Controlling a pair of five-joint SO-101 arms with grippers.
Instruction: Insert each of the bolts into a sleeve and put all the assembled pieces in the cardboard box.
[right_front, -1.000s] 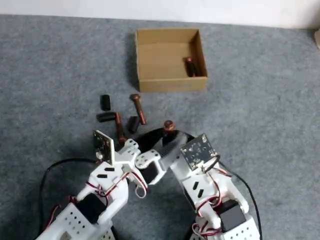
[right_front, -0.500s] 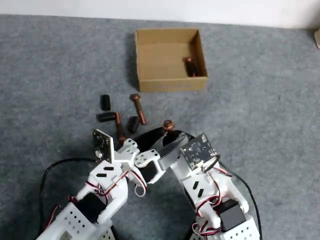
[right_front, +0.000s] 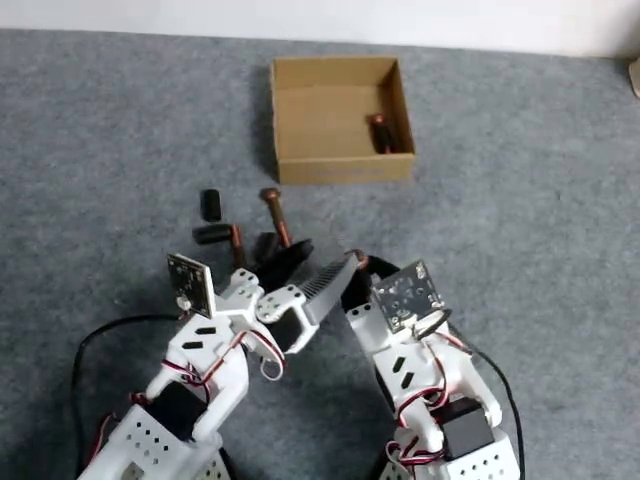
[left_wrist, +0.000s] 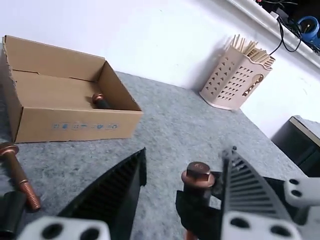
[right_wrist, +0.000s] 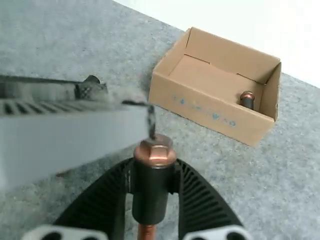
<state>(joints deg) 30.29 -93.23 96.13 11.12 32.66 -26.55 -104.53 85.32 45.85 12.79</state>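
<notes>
We note right tool (right_wrist: 152, 177) pinching upright sleeve (right_wrist: 150, 197), bolt (right_wrist: 155, 153) seated inside; left tool (left_wrist: 187, 152) spread, flanking it.

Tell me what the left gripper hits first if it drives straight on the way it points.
Most likely the sleeved bolt, held upright in the right gripper: it stands in the gap of the open left gripper. How far ahead it is remains unclear.

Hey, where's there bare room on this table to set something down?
Bare carpet lies left and right of the cardboard box, and the box floor's left part is free. Crowded: in front of the box, with a loose bolt, sleeves, and the right hand holding a sleeved bolt.
</notes>
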